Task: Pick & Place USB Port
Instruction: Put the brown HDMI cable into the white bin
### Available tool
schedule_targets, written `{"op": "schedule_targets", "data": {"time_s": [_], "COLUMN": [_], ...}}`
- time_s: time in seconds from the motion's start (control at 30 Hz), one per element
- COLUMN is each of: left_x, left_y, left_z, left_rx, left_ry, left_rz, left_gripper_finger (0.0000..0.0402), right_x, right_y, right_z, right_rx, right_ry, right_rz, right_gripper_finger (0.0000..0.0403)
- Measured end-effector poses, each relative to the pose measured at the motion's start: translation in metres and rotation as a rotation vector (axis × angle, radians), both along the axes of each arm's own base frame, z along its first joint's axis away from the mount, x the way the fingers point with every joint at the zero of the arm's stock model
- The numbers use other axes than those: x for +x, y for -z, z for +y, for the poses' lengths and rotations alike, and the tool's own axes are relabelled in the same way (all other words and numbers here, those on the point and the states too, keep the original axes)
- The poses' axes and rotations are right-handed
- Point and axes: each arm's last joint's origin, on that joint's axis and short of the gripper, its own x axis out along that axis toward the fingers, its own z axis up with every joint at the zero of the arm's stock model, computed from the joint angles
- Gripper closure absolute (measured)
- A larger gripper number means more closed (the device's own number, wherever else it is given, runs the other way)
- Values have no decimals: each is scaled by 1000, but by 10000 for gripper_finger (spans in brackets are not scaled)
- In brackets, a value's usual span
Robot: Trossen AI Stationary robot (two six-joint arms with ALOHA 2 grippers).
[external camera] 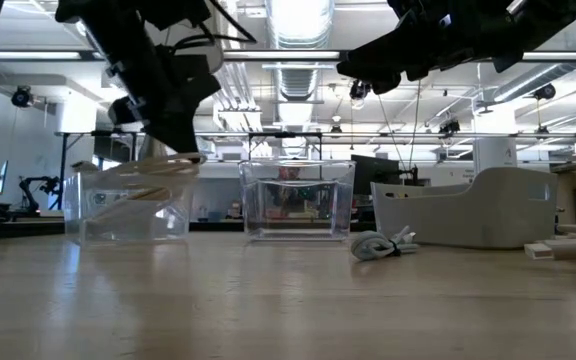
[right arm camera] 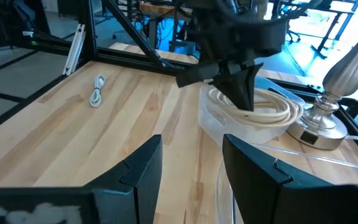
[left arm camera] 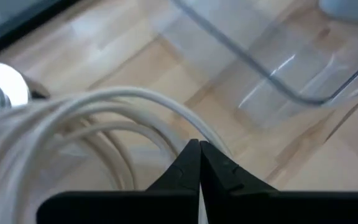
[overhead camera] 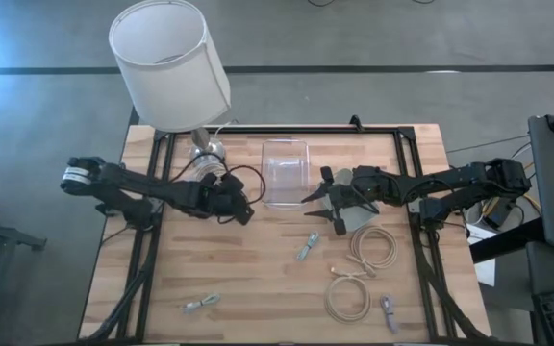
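Two arms reach in toward the middle of the high view: my left gripper (overhead camera: pixel 241 211) sits left of centre, just below the lamp base (overhead camera: pixel 206 147), and my right gripper (overhead camera: pixel 327 204) sits right of centre beside the clear bin (overhead camera: pixel 287 173). Lower in the frame lie loose pieces: a small cable (overhead camera: pixel 307 247) at centre, two coiled cables (overhead camera: pixel 372 246) (overhead camera: pixel 348 296) to the lower right, and another small cable (overhead camera: pixel 200 304) at lower left.

At table height, my left gripper (external camera: pixel 183 125) hangs in the upper left over a clear tub (external camera: pixel 128 205) holding pale loops, a second clear container (external camera: pixel 298 200) stands at centre, and a small grey cable (external camera: pixel 378 243) lies to its right.

From my left wrist, my fingers (left arm camera: pixel 194 171) are pressed together at the bottom centre, with strands of a white cable (left arm camera: pixel 104 118) passing right at their tips; whether a strand is pinched between them I cannot tell.

From my right wrist, my own fingers (right arm camera: pixel 145 165) stand spread at the bottom, holding nothing. Beyond them the other arm's tips dip into the white coil (right arm camera: pixel 260 106) inside its tub at upper right.

I judge this to be the grasp step on the coiled cable. Next I need a slow straight lift, checking the coil comes up with me, then a carry to the clear bin.
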Motion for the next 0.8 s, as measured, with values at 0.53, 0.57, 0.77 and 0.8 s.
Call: {"op": "schedule_targets", "data": {"time_s": [0.53,0.57,0.77,0.8], "left_x": [1,1,0,0], "left_y": [-11,-12,-12,-13], "left_z": [4,5,2,1], "left_rx": [213,229,235,210], "left_ry": [-34,-45,4,34], "left_rz": [13,12,42,44], "left_gripper_finger": [399,399,399,399], "right_x": [0,0,0,0], "right_y": [0,0,0,0], "right_z": [0,0,0,0], "right_rx": [3,3,3,4], "right_ry": [1,1,1,1], "right_rz": [1,1,2,3], "right_gripper_finger": [236,236,236,236]}}
